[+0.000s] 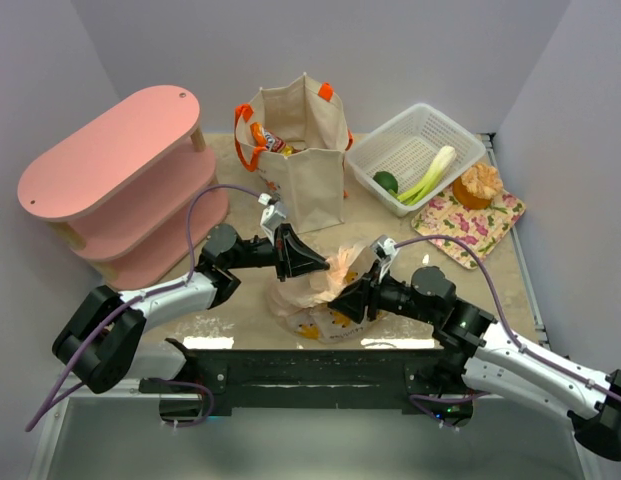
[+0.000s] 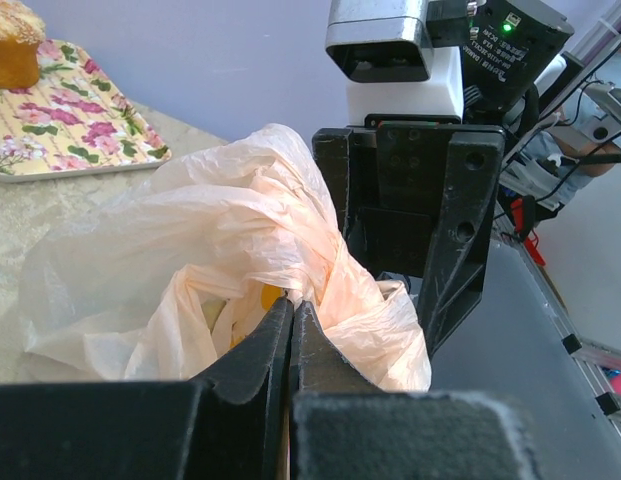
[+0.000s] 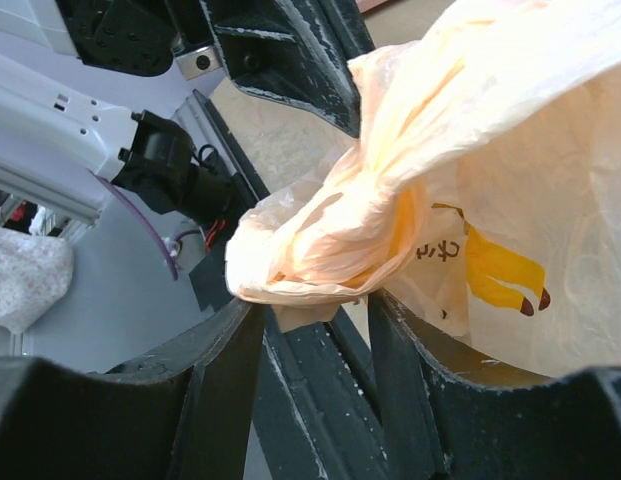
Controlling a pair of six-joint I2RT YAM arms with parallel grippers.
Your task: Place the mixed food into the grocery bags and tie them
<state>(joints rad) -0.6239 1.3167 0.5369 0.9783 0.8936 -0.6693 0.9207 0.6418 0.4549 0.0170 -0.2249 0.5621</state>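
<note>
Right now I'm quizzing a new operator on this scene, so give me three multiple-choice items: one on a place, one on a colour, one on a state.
1. Where does the leek lie? A on the pink shelf; B in the white basket; C on the floral mat.
2. What colour are the canvas tote's handles? A orange; B blue; C black.
3. How do the left fingers stand? A wide apart; B around the bread; C shut on the plastic bag.
Answers: 1 B, the leek lies across the basket's slats; 2 A, orange loops show at the tote's rim; 3 C, the left wrist view shows them pressed together at the bunched plastic.
</note>
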